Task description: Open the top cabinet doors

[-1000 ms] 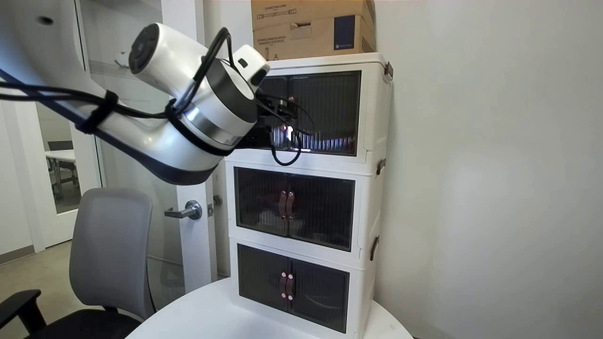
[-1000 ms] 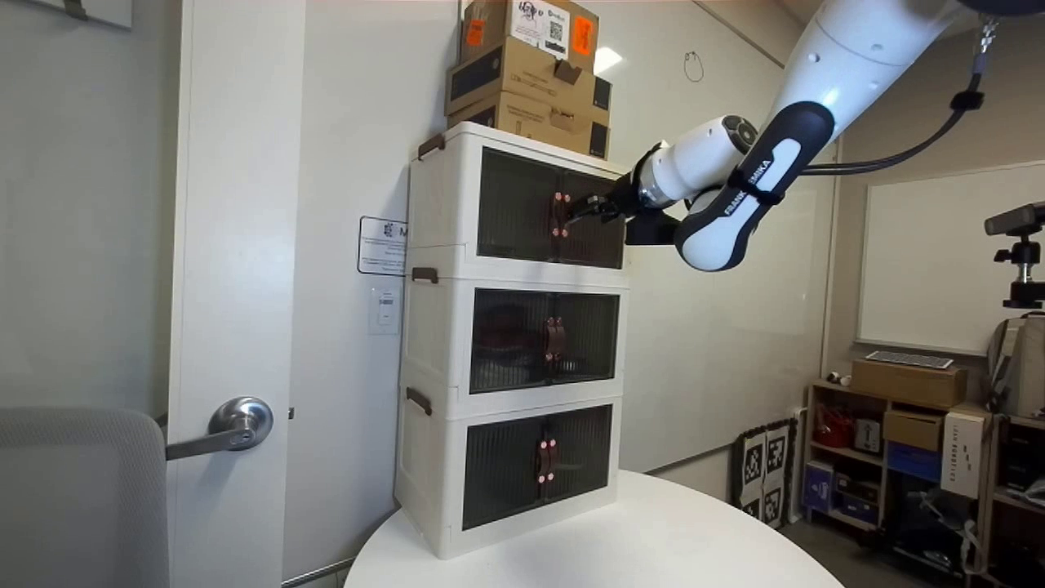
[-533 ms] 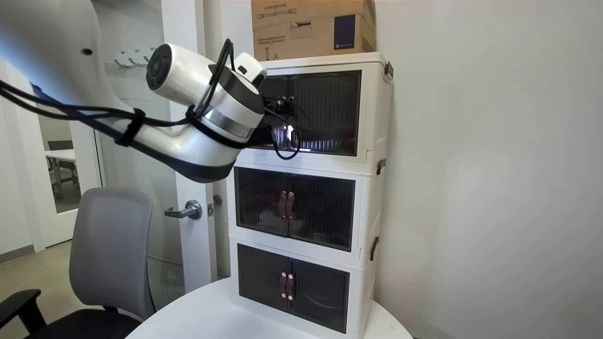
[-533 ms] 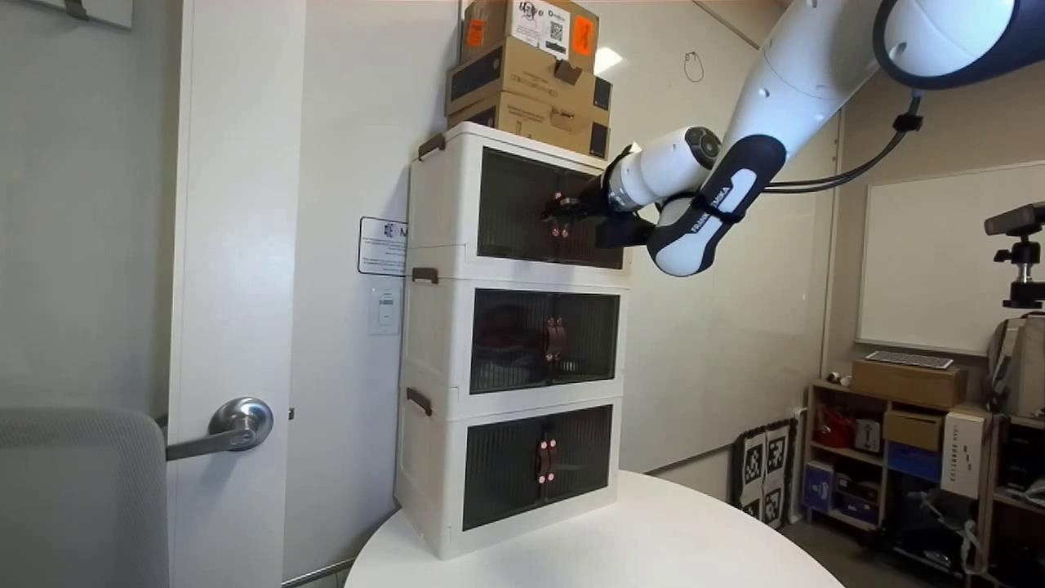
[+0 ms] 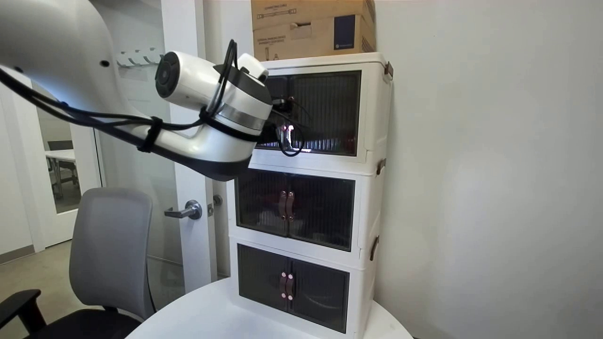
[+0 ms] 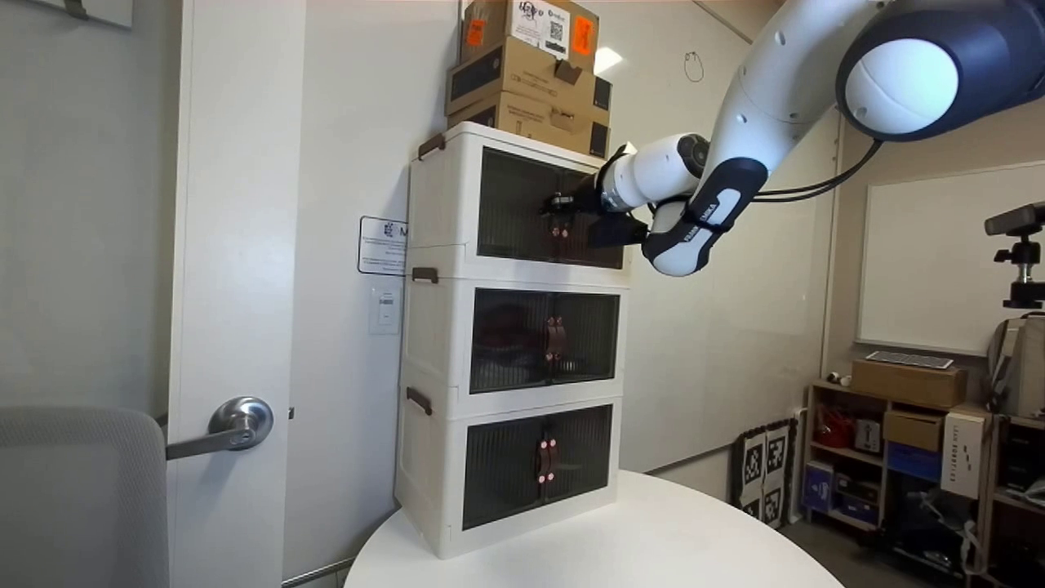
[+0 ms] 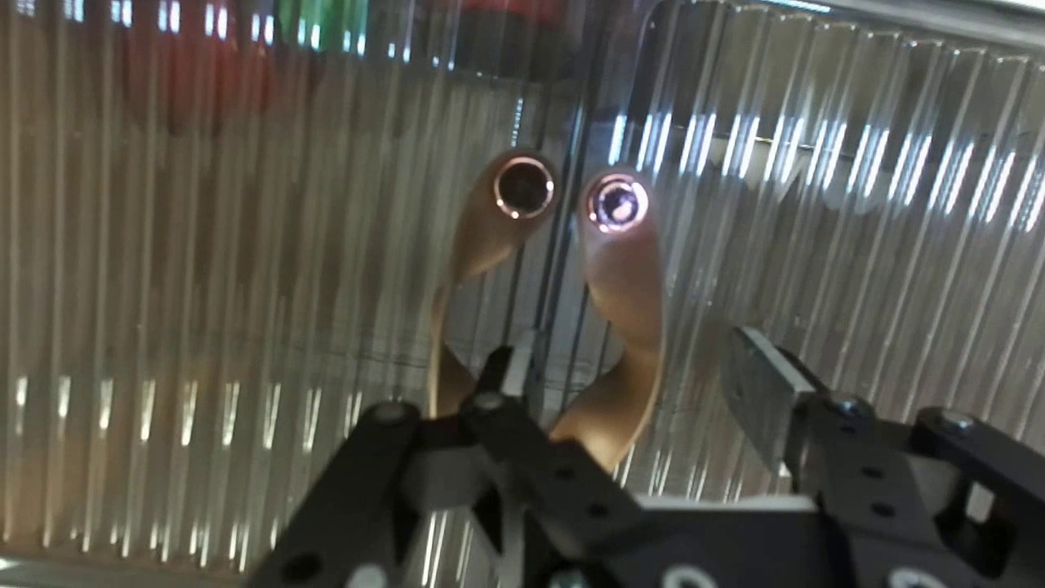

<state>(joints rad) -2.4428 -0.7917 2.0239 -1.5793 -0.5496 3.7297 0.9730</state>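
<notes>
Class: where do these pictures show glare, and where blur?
Wrist view: bright streaks mark the top cabinet doors, a red shape behind them is blurred, one handle rivet glints; in an exterior view, white glare low on those doors; in an exterior view, a bright spot on the glossy wall.

tool [image 7: 641,384]: fingers [image 7: 759,400] apart | tan handle [image 7: 626,286] seen between | second handle [image 7: 483,237] outside | ribbed doors [image 7: 245,286] closed

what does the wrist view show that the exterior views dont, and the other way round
Only the wrist view: that the gripper stands open, its fingers on either side of the right-hand handle; a blurry green shape behind the left-hand door.
Only the exterior views: middle doors, bottom doors, cardboard boxes, white table, chair.
Shared: the top cabinet doors, shut, with the gripper in front.
</notes>
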